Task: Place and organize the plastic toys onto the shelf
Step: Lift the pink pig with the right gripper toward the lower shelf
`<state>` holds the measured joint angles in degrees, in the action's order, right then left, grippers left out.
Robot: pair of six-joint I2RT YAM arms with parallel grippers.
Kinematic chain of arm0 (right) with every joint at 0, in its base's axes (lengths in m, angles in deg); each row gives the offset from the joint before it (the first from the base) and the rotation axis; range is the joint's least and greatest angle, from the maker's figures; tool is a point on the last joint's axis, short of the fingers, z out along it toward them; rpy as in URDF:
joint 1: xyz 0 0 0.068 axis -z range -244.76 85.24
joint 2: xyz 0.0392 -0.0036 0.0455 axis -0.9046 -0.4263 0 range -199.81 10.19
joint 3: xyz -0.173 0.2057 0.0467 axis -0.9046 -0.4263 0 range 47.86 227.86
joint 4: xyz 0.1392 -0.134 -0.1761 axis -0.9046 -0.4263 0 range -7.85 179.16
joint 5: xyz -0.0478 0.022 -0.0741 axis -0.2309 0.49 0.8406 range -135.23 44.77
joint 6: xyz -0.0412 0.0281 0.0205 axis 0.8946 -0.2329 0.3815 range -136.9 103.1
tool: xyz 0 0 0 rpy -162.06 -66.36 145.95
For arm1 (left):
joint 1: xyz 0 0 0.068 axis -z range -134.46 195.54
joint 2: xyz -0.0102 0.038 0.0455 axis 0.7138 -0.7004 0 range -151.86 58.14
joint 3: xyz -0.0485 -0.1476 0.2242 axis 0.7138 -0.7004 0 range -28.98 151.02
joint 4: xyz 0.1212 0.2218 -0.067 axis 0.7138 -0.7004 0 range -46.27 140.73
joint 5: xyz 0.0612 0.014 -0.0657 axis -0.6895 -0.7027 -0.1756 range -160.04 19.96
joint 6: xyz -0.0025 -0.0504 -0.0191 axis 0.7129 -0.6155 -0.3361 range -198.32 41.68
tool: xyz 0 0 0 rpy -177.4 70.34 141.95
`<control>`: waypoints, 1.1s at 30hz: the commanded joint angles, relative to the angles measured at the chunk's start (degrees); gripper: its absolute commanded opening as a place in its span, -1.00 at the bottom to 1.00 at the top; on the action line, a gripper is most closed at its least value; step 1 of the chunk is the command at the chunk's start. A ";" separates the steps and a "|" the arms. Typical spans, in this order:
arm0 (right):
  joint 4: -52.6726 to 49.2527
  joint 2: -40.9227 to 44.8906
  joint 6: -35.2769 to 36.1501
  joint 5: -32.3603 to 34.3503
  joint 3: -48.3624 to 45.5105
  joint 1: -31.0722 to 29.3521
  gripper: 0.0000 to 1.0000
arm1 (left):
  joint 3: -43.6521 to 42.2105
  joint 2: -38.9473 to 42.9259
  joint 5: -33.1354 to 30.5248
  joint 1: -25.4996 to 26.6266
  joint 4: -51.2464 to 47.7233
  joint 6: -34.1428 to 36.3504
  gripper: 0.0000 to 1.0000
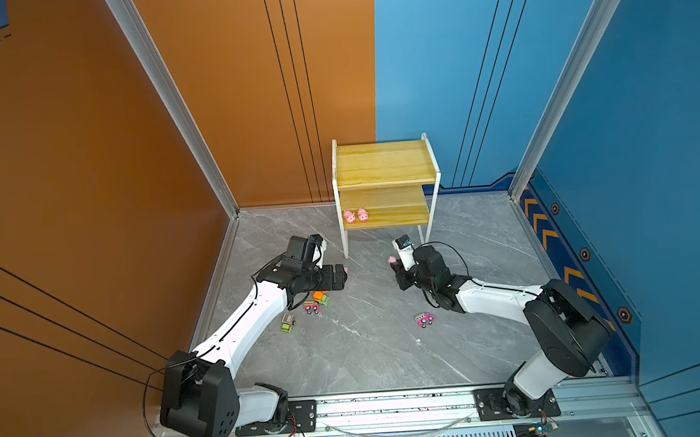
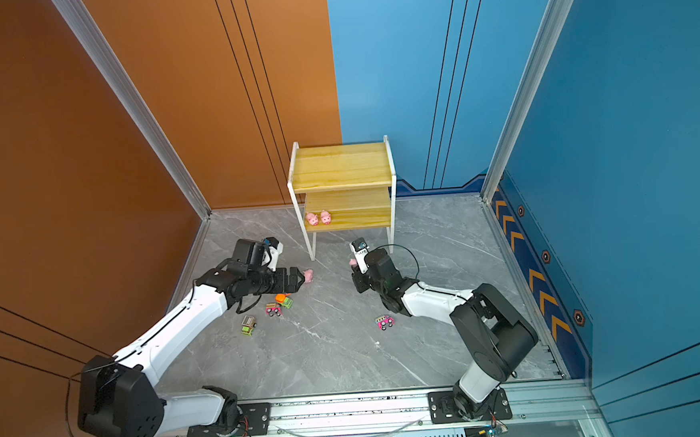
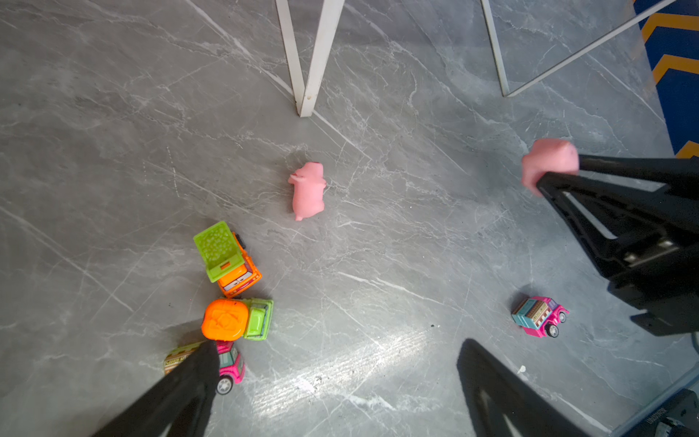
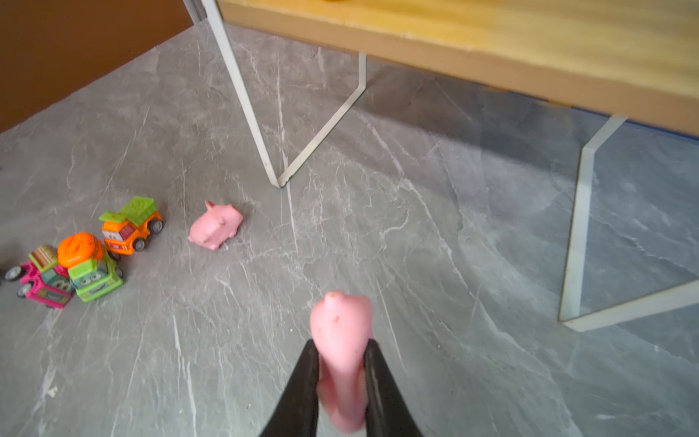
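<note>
The right gripper [image 4: 342,343] is clamped on a pink pig [image 4: 340,321], seemingly lifted off the table [image 1: 369,351], near the shelf [image 1: 382,163] at 12 o'clock. The left gripper [image 3: 338,346] hangs spread wide above a loose pig [image 3: 308,189]. Two pigs [image 1: 349,216] sit at the lower board's 9 o'clock end. Trucks [image 3: 230,261] cluster toward 9 o'clock.

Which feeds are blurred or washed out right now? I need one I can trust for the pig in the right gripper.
Right wrist view: the held pig and the shelf board are soft, the loose pig is sharper. Left wrist view: the held pig is smeared, and a bright glare patch lies on the floor. Both top views: evenly lit, no glare, little blur.
</note>
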<state>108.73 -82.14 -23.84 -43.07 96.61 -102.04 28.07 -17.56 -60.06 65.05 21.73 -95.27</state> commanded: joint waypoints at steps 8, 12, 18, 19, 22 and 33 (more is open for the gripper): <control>-6.34 -2.47 -10.29 13.52 15.49 -1.65 -0.56 | 1.30 2.78 2.48 -0.52 -0.37 -0.61 0.99; -6.98 -5.46 -12.22 16.55 19.91 -1.68 -0.54 | 1.23 3.27 2.96 -0.67 -0.10 -0.89 0.99; -6.55 -9.08 -14.06 19.44 24.25 -1.66 -0.54 | 1.08 3.93 3.68 -0.87 0.19 -1.15 0.99; -6.23 -9.75 -14.07 19.72 24.81 -1.66 -0.54 | 1.04 3.95 3.88 -0.87 0.24 -1.20 0.99; -6.09 -11.38 -14.15 20.60 26.73 -1.44 -0.54 | 1.04 4.09 3.96 -1.05 0.34 -1.24 0.99; -4.54 -17.44 -13.42 23.45 31.53 -1.44 -0.53 | 0.77 4.48 4.38 -1.58 0.67 -1.51 0.99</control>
<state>103.68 -98.01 -36.91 -22.29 126.27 -103.40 28.07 -14.26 -56.87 63.91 21.99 -96.35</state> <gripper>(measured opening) 0.236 0.993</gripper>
